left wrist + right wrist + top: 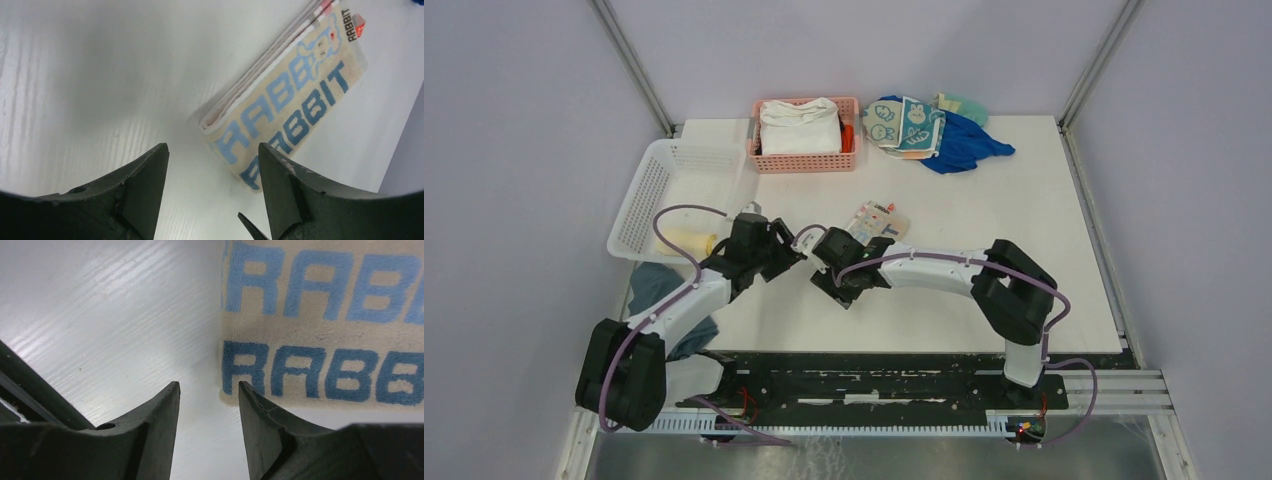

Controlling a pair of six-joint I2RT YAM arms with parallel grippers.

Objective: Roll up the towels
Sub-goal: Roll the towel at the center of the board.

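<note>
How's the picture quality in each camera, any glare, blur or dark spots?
Top view: even, soft light, no harsh glare. Left wrist view: bright glare on the table, RABBIT towel lettering legible, near fingers dark and soft. Right wrist view: streaky reflections on the table, lettering crisp.

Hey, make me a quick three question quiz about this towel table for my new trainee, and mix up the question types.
1. True or false: the left gripper is clamped on the beige towel.
2. What lies in the pink basket? A: a thick white cloth. B: a plain yellow towel. C: a blue cloth.
3. Which word is printed in blue on the beige towel?

Key:
1. False. Its jaws stand open with nothing between them.
2. A.
3. RABBIT.
</note>
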